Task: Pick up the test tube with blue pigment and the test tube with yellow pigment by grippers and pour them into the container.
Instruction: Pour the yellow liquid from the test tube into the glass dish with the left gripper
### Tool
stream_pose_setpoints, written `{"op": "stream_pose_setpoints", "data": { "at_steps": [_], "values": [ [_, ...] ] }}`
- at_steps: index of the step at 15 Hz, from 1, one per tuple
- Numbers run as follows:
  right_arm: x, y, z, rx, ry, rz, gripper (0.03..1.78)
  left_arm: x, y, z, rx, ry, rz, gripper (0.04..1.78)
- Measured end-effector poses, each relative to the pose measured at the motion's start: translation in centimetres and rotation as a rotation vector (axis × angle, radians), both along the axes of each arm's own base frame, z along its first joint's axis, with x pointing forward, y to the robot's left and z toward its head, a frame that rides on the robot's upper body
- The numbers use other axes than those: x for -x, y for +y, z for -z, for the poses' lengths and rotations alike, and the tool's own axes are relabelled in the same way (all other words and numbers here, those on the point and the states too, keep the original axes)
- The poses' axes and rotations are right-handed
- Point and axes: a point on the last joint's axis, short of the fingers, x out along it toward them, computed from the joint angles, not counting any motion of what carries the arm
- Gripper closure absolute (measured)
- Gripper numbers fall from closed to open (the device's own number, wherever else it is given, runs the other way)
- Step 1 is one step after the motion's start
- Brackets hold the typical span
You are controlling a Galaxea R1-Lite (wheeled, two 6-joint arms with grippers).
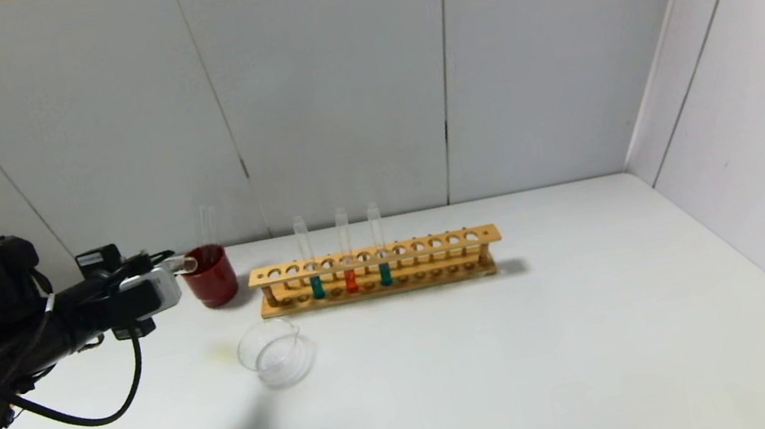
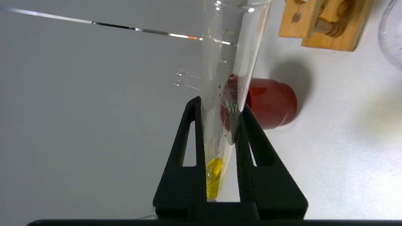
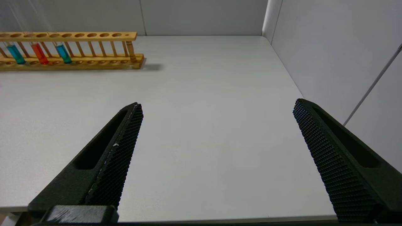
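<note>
A white table (image 1: 526, 345) is enclosed by grey panel walls (image 1: 330, 77). The yellow tube (image 2: 220, 125) is clamped by the left gripper (image 2: 220, 110); the right gripper (image 3: 216, 125) is spread apart.

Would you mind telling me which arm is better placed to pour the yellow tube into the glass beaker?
Left. Its claw is shut on the yellow tube, near the red cup and beaker. The right claw is open, empty, farther away.

Black left arm (image 1: 9, 327), looping cable, seemingly white-cased end effector (image 1: 170, 279), textured fingers (image 3: 122, 150).
</note>
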Motion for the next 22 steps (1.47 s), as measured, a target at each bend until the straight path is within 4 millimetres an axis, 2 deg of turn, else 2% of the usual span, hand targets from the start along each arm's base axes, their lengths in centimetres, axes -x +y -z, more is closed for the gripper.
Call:
{"op": "stream_pose_setpoints", "data": {
  "at_steps": [9,22],
  "values": [
    [0.0,0.0,0.0,0.0,0.0,0.0,0.06,-0.4,0.2,0.6,-0.051,-0.01,0.02,1.5],
    [0.0,0.0,0.0,0.0,0.0,0.0,0.06,-2.1,-0.2,1.3,-0.156,-0.05,0.076,1.5]
  ]
}}
